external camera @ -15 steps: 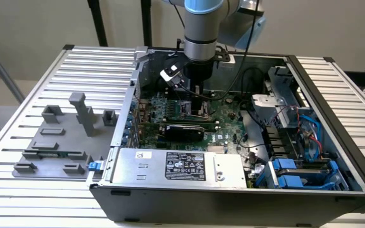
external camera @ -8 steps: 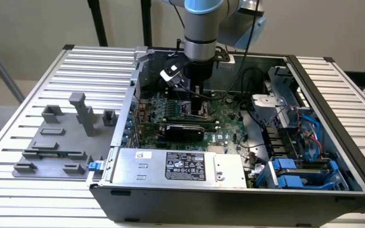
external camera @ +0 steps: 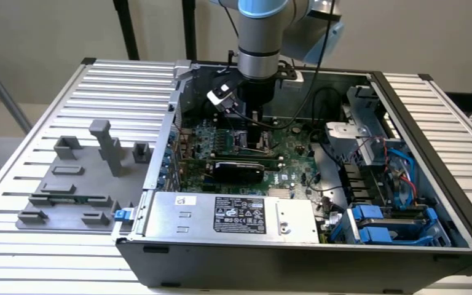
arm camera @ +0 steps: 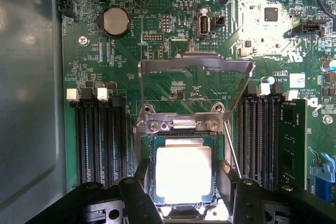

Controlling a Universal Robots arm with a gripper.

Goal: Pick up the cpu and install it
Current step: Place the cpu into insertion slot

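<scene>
You have the cpu (arm camera: 184,173) seated in the socket (arm camera: 151,161), load plate (arm camera: 194,62) raised and unlatched, pincer (arm camera: 184,181) spread wide astride it, gripping nothing.

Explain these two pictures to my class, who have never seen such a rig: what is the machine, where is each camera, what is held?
The machine is a robot arm with a gripper, reaching into an open computer case on a slatted table. The exterior view, from a camera off the arm, has grey fixture blocks at its left. The wrist view looks from the arm onto the motherboard. There the cpu lies in its socket, a metal frame raised beside it. The fingers stand open either side of the cpu, holding nothing.
</scene>
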